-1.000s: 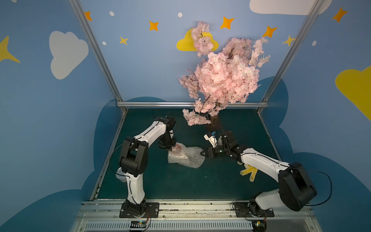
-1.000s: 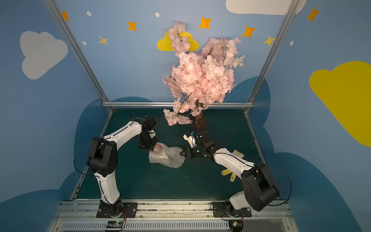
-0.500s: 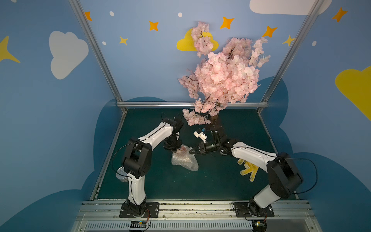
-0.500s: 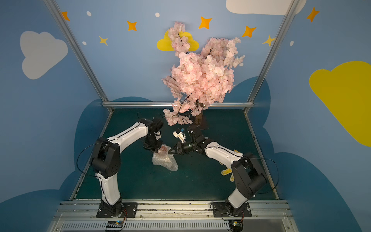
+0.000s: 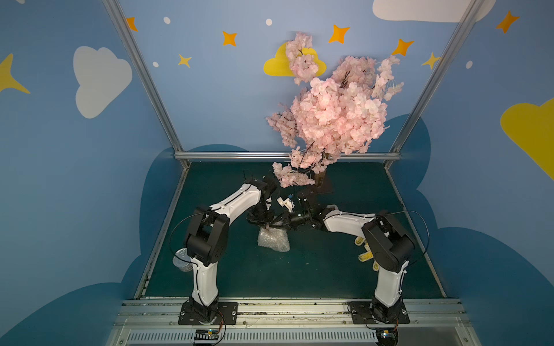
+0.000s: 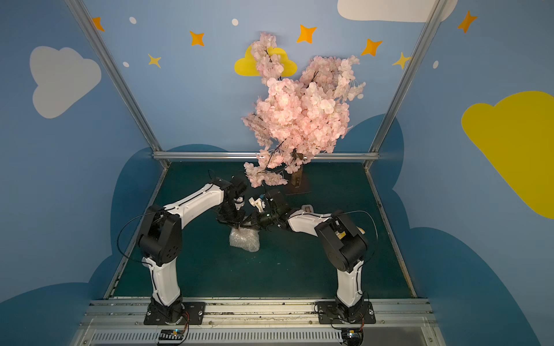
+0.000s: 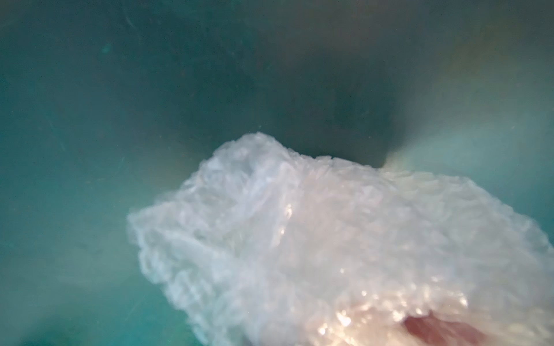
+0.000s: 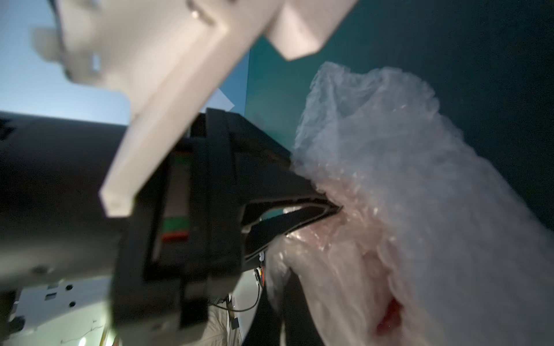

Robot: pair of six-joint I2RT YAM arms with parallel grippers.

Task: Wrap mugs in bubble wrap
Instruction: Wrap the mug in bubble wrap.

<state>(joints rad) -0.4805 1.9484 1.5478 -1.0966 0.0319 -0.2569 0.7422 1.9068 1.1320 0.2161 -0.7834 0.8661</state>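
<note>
The bubble wrap stands on the green mat as a crumpled bundle, gathered at its top. The mug is inside it and shows only as a red blur through the plastic. My left gripper is shut on the gathered wrap from above; in the right wrist view its black fingers pinch the film. My right gripper meets it from the right, shut on a fold of wrap. The left gripper's own fingers are hidden in the left wrist view.
A pink blossom tree stands at the back, its lowest branch hanging just over both wrists. A cream mount sits on my right gripper's wrist. A yellow dotted glove lies under the right arm. A metal can sits on the mat near its left edge.
Both grippers have moved toward the middle and come together. The wrap, spread low and wide a second ago, is now bunched into a narrower, taller bundle over the mug.
</note>
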